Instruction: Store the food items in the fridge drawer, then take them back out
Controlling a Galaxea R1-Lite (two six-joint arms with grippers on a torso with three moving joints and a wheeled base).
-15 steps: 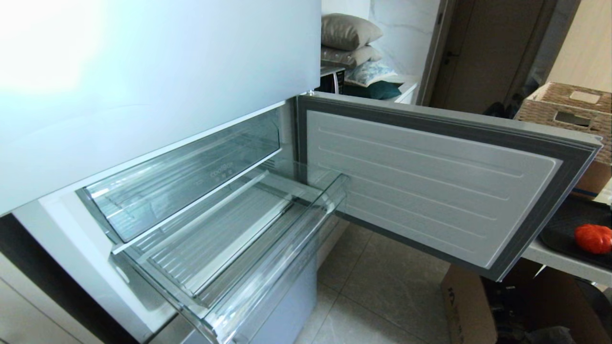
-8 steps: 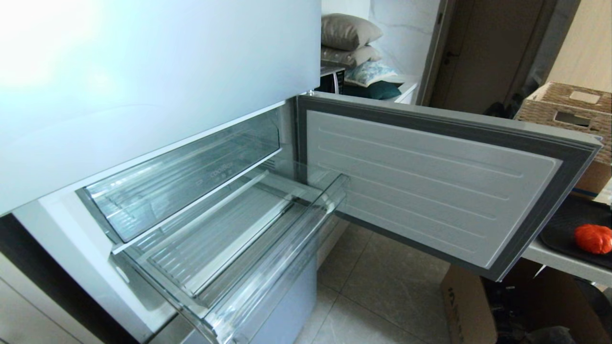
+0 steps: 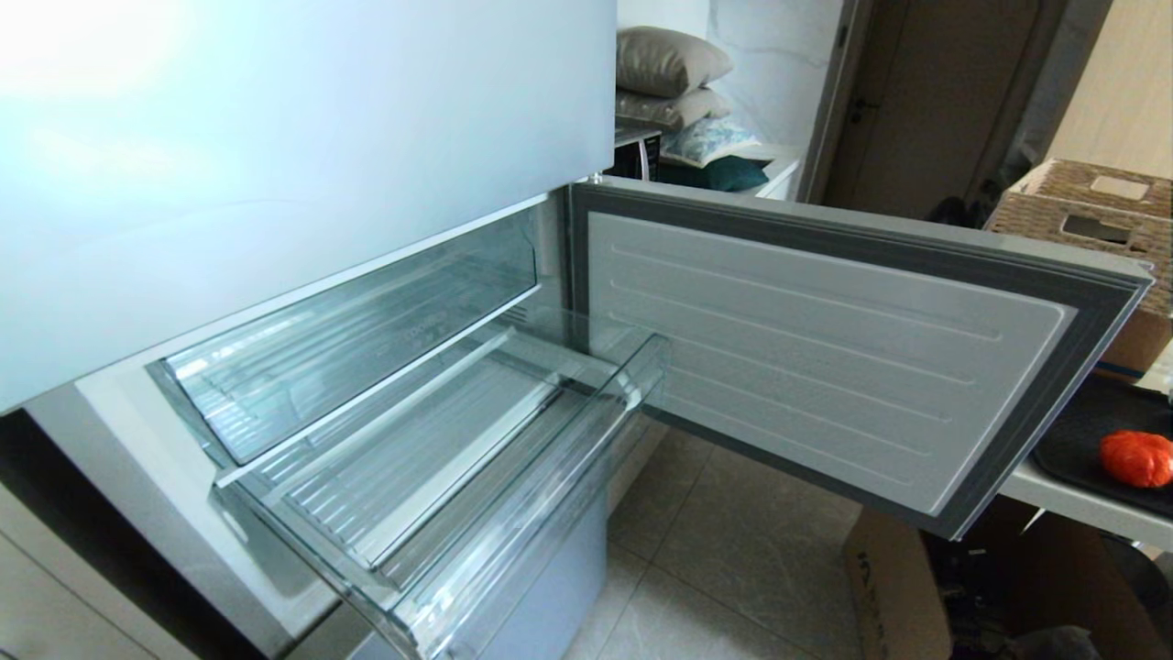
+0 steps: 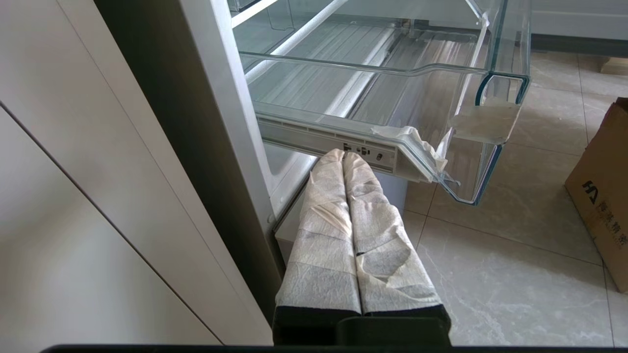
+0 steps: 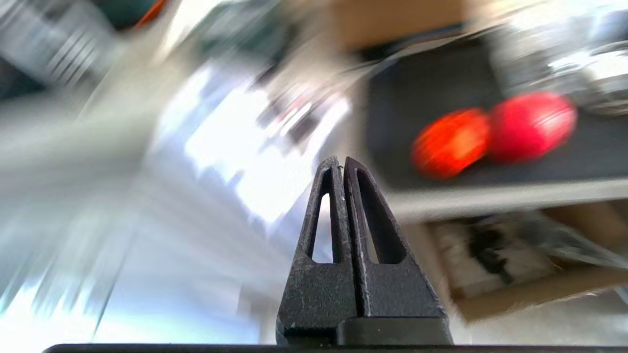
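Stillness marks the head view: against the picture from a second ago, we see the fridge drawer (image 3: 440, 477), the open door panel (image 3: 825, 357) and the floor in the same places. The orange-red tomato (image 3: 1136, 458) at the right edge looks as lobed as it did then; it sits on the black mat (image 3: 1081, 440).

Neither arm shows in the head view. In the left wrist view, we see the left gripper (image 4: 343, 156) low in the centre of the frame, its 2 cloth-wrapped fingers pressed together with nothing between them, tips just beneath the underside of the drawer's rail. In the right wrist view, the right gripper (image 5: 341, 161) rises from the bottom centre, its 2 dark fingers closed flat against each other and empty.

The drawer stands pulled out and we see nothing in it: lower centre-left of the head view, top of the left wrist view, where its lipped front corner carries a patch of tape (image 4: 485, 120). Both food items lie outside it on the mat, side by side in the upper right of the right wrist view: the tomato and, just beside it, the deeper red apple (image 5: 532, 125).

That view is heavily smeared, so we cannot tell whether the 2 fruits touch. The apple falls outside the head view, and a cardboard box (image 4: 603, 196) is cut off at the right edge of the left wrist view.
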